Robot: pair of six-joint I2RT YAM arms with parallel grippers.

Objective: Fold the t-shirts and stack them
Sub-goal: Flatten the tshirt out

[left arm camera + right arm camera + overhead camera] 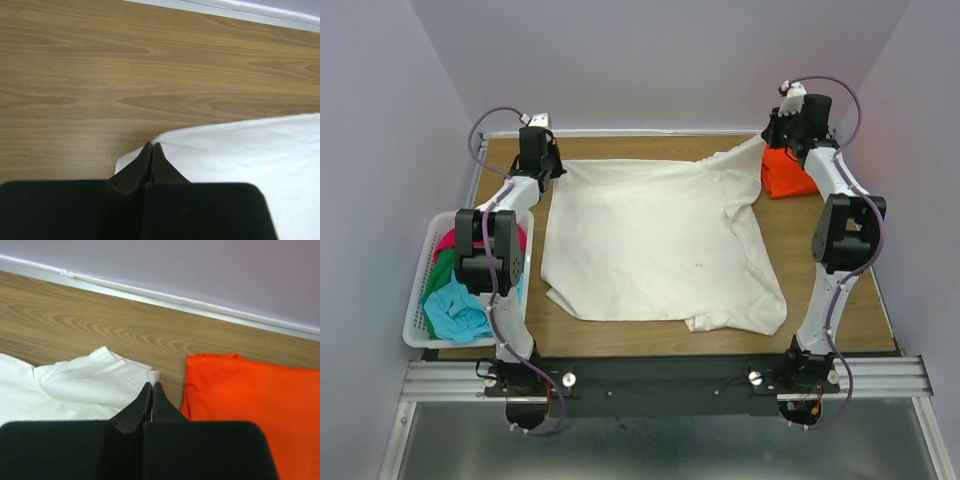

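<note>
Cream-white t-shirt lies spread unfolded mid-frame in top view; orange t-shirt sits folded at upper right, likely the only one done; other t-shirts heaped in basket at left edge, so most work is left. Left gripper and right gripper each pinch a far corner of the cream one: wrist views show cloth at the tips, only top view shows the basket

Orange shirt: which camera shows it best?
Right wrist: the orange shirt fills the lower right, close and large. Top external shows it small, partly behind the right arm. Left wrist shows none of it.
</note>
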